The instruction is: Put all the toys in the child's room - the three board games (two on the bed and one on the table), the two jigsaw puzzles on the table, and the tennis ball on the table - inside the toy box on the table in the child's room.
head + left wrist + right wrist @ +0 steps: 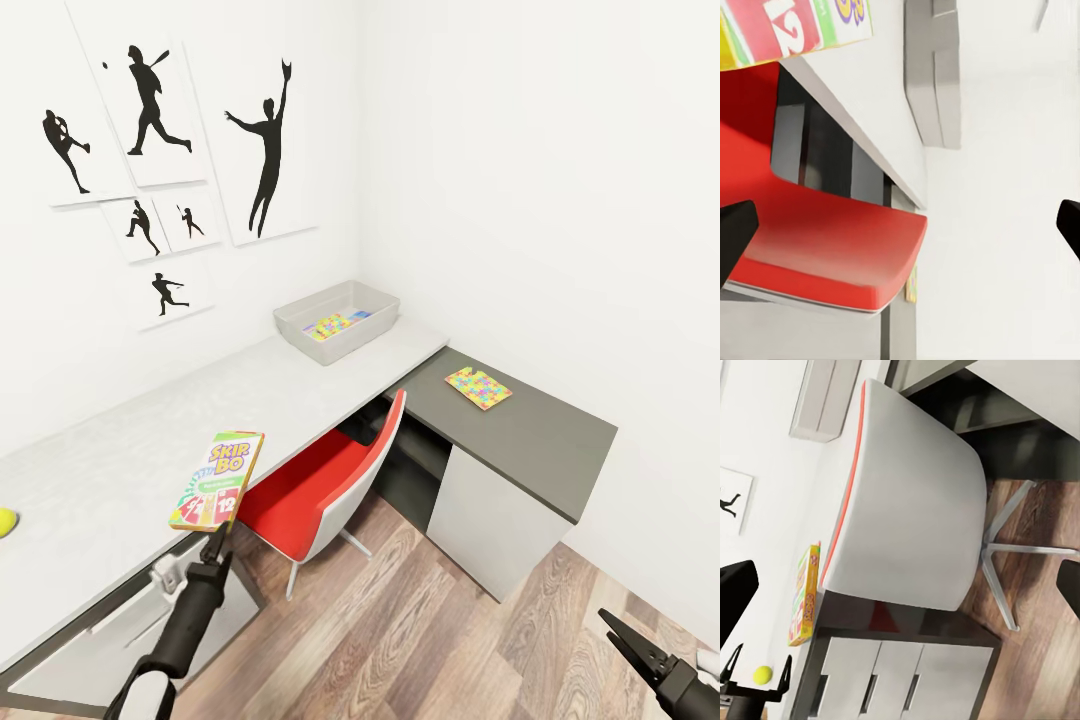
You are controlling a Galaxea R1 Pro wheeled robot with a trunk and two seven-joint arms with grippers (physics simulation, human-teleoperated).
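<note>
Red chair, yellow-green-red Skip-Bo box, mosaic puzzle.

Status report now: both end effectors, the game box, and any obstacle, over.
Left end effector open, holds nothing. Skip-Bo box on white desk. Right end effector open, holds nothing. Red chair between robot and toy box.

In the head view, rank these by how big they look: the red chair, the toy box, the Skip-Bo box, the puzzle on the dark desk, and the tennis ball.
1. Red chair
2. Toy box
3. Skip-Bo box, lying on the white desk and nearer the camera, so it looks bigger than it would at the toy box's distance
4. Jigsaw puzzle
5. Tennis ball, cut off by the edge
</note>
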